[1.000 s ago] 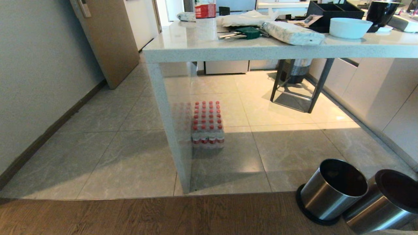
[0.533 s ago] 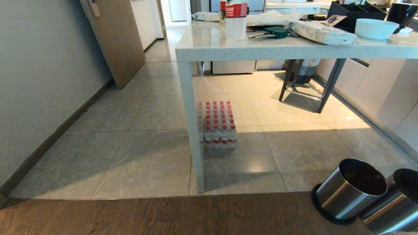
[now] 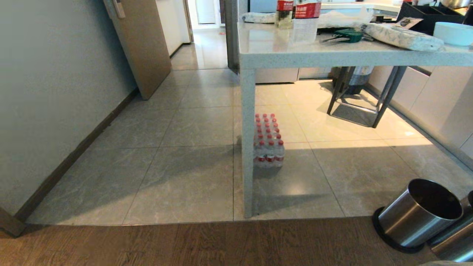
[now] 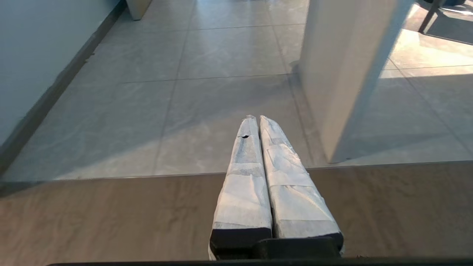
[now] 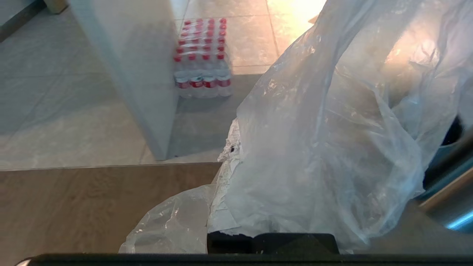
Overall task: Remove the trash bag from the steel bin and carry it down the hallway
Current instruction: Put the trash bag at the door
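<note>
Camera swung left; right tool (image 5: 236,155) grips trash bag (image 5: 325,122).

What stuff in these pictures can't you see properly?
- Right gripper: right wrist view, the clear trash bag drapes over its fingers.
- The bag's contents: same view, crinkled plastic and glare blur them.
- Second bin: head view, cut off by the picture's edge, behind the steel bin.
- Both arms: outside the head view.

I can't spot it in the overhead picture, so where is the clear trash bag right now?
The trash bag shows only in the right wrist view, draped over the shut right tool, with the bottle pack on the floor beyond.
</note>
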### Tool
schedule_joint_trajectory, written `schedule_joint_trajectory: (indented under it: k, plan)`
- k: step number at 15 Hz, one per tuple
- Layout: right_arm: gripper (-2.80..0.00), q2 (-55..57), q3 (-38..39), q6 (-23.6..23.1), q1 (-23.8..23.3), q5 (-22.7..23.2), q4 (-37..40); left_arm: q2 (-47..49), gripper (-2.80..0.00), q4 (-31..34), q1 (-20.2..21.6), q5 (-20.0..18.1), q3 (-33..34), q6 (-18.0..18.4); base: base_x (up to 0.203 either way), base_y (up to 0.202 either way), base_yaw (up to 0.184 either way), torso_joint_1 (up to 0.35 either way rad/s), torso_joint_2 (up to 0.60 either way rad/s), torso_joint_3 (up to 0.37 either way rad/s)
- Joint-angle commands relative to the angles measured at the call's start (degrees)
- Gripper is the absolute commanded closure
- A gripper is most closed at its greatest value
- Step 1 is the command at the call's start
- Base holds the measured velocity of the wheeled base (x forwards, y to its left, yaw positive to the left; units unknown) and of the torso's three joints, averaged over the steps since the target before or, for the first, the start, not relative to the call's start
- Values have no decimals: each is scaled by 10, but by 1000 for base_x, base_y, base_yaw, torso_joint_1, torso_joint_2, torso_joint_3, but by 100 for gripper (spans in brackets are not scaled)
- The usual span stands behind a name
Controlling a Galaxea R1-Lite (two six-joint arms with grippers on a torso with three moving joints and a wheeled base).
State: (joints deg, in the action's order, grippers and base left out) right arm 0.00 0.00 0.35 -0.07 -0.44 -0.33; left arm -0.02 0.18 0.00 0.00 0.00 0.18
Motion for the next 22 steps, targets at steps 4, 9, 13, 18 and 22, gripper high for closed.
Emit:
schedule_joint_trajectory:
  k: [4,9,13,18,22]
  plan:
    - [0,1,1,0,0,0,0,0,0,0,0,0,0,0,0,192,2,2,1,3]
    - [0,1,1,0,0,0,0,0,0,0,0,0,0,-1,0,193,0,3,4,1]
    - [0,1,1,0,0,0,0,0,0,0,0,0,0,-1,0,195,0,1,1,1]
    - [0,1,1,0,0,0,0,0,0,0,0,0,0,-1,0,193,2,2,4,5]
    - [0,1,1,0,0,0,0,0,0,0,0,0,0,-1,0,193,3,4,-2,3]
